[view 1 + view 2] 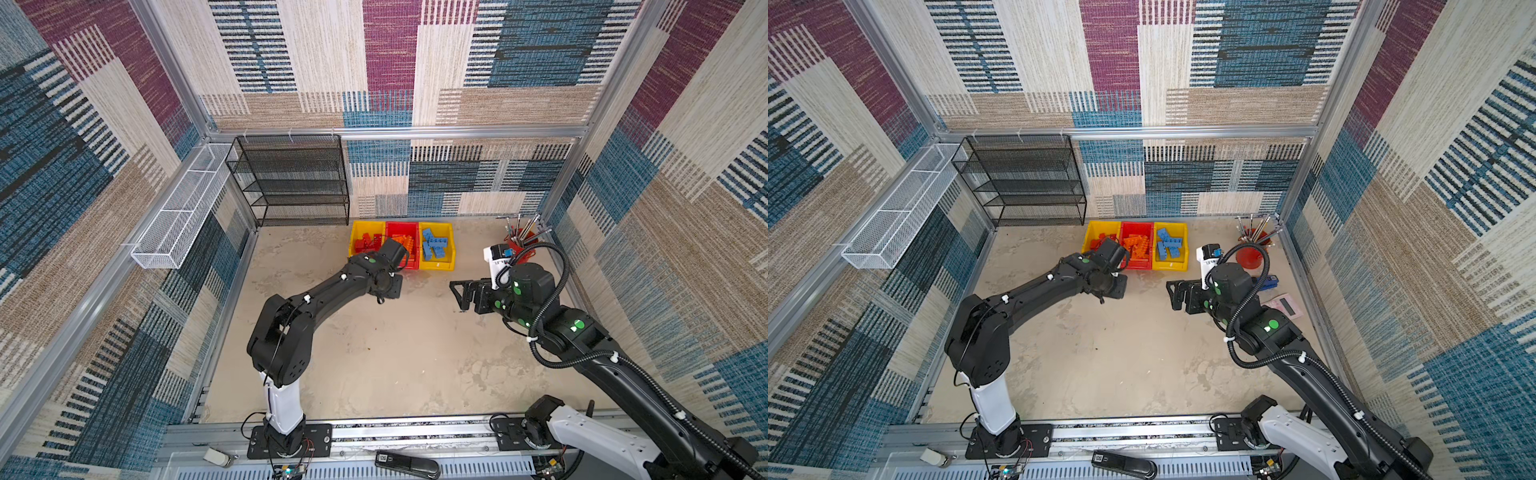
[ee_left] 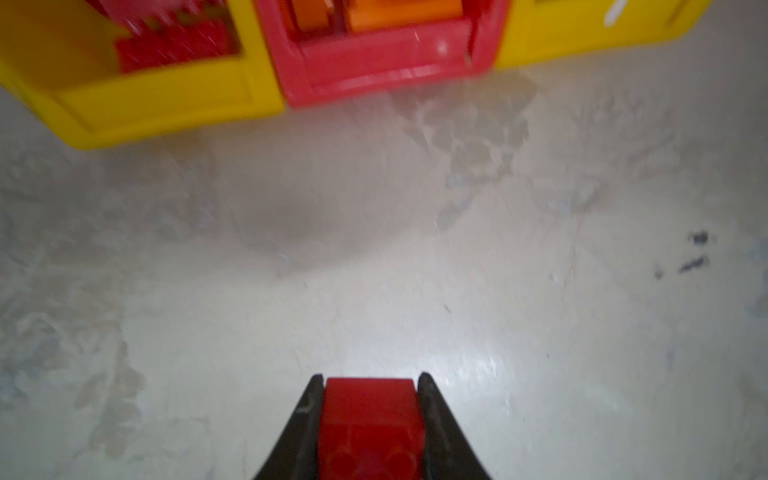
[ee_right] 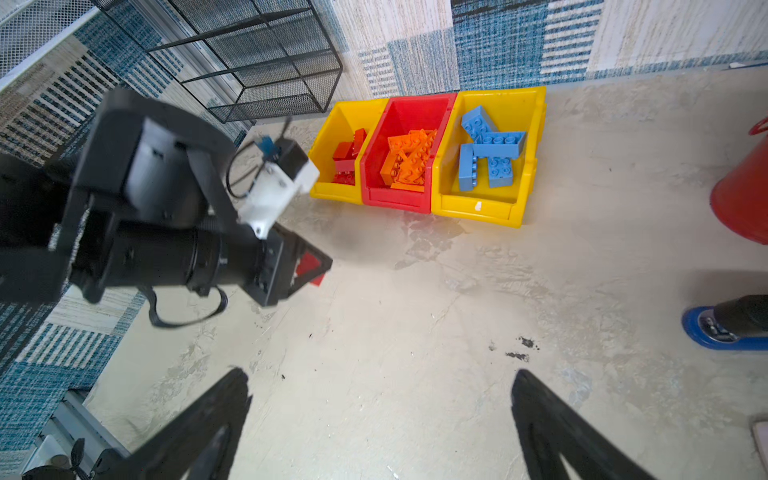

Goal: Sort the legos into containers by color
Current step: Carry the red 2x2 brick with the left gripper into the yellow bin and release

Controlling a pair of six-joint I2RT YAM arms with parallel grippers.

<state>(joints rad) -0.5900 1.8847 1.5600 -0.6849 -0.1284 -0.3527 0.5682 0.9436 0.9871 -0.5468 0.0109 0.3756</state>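
a small glossy red brick [image 2: 370,419], two round studs showing on one face, is clamped between the close-set jaws of the left gripper [image 2: 370,379]. it is held over the bare table [image 2: 374,249], a little in front of the bins. the left yellow bin [image 3: 328,120] holds red bricks [image 3: 347,156], the red bin [image 3: 399,112] orange bricks [image 3: 409,160], and the right yellow bin [image 3: 530,124] blue bricks [image 3: 490,149]. the right gripper [image 3: 379,371] gapes wide, holding nothing.

Walls [image 1: 390,62] of patchwork woven textile in blue, maroon and beige, edged by aluminium rails [image 1: 457,132]; mottled beige floor [image 1: 395,353]; black mesh shelf [image 1: 291,178], upper centre-left; white wire basket [image 1: 178,216], left.
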